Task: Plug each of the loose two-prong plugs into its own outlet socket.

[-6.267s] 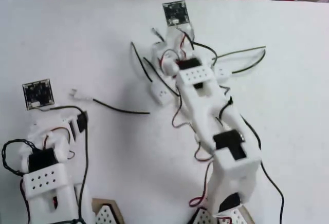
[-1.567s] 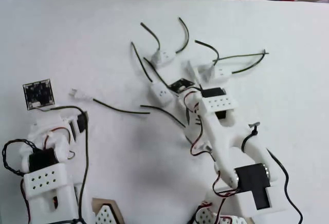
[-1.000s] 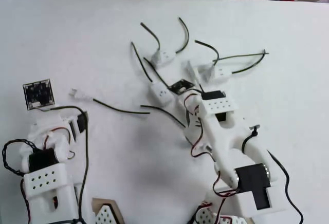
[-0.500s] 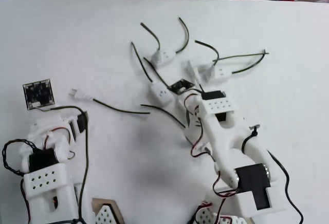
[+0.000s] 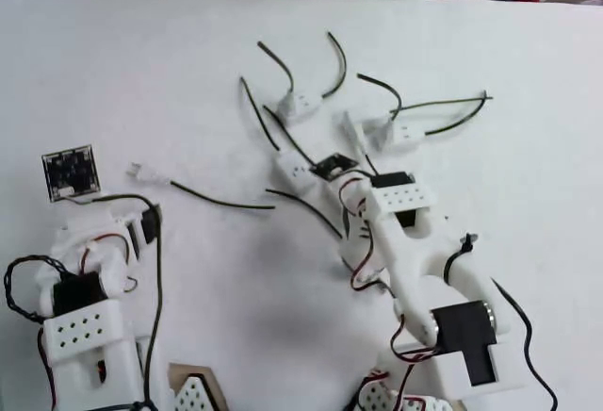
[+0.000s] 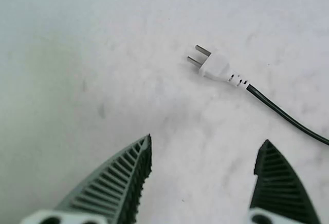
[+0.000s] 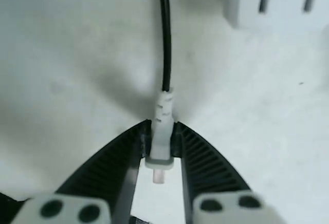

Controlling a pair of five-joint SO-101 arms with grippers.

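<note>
Right pincer [image 7: 160,129] grips a white plug [image 7: 162,108], its cord running toward a socket [image 7: 277,0] nearby; this looks like the carrying step, and next the prongs need lining up with the slots. Left pincer [image 6: 207,140] hangs wide open, empty, near another plug [image 6: 216,66] on the table [image 6: 77,39]

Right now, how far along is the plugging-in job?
Done: nothing I can confirm; the slots of the nearby socket are empty. In hand: the right gripper clamps one plug. Left: seating it, then the second plug, lying loose near the open left gripper.
</note>
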